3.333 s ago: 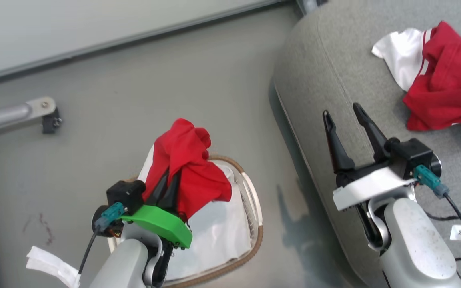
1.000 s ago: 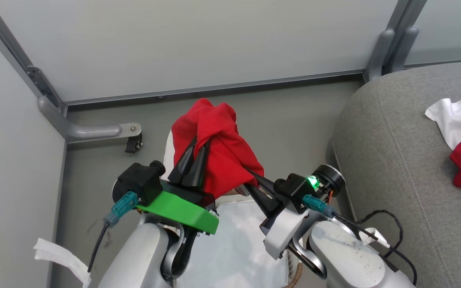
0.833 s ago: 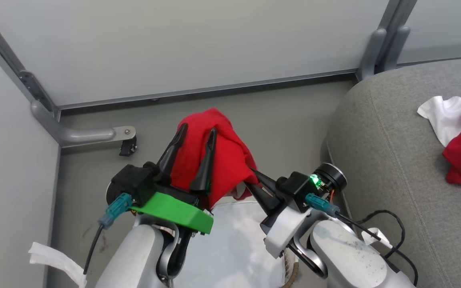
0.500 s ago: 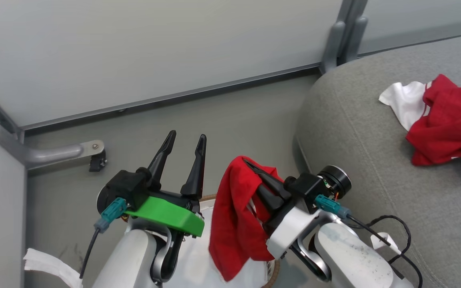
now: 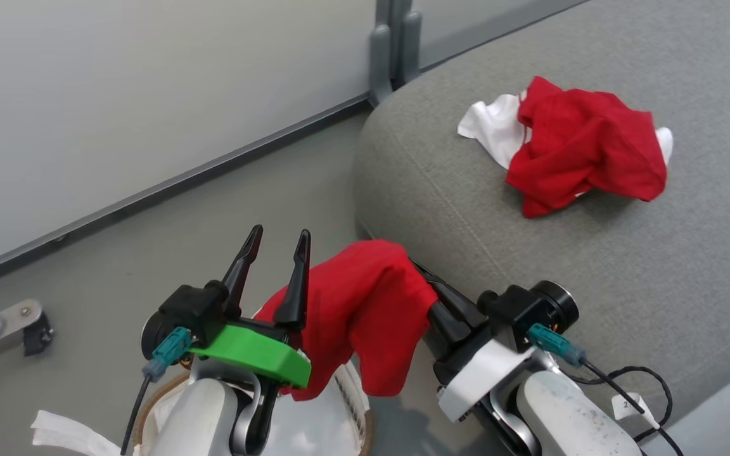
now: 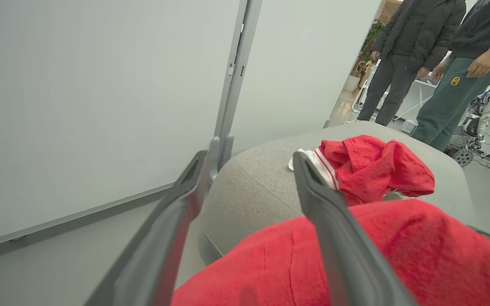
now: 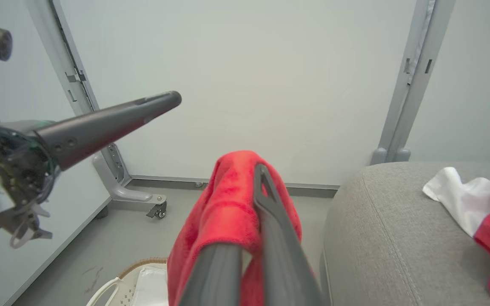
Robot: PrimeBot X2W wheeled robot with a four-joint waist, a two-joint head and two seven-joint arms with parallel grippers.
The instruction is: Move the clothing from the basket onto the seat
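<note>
Seat (image 5: 593,272) carries one crumpled red-and-white garment (image 5: 583,155). Basket (image 5: 347,396) sits on the floor (image 5: 213,221) beside it; above its rim your right pincer (image 5: 417,269) grips a second red garment (image 5: 365,316). Your left pincer (image 5: 279,232) stands open, empty.

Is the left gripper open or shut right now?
Open: the left gripper has its fingers wide apart; the red garment hangs from the shut right gripper.

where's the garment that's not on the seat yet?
Head view, lower centre: the garment hangs from the shut right gripper, beside the open left gripper, above the basket, left of the seat.
</note>
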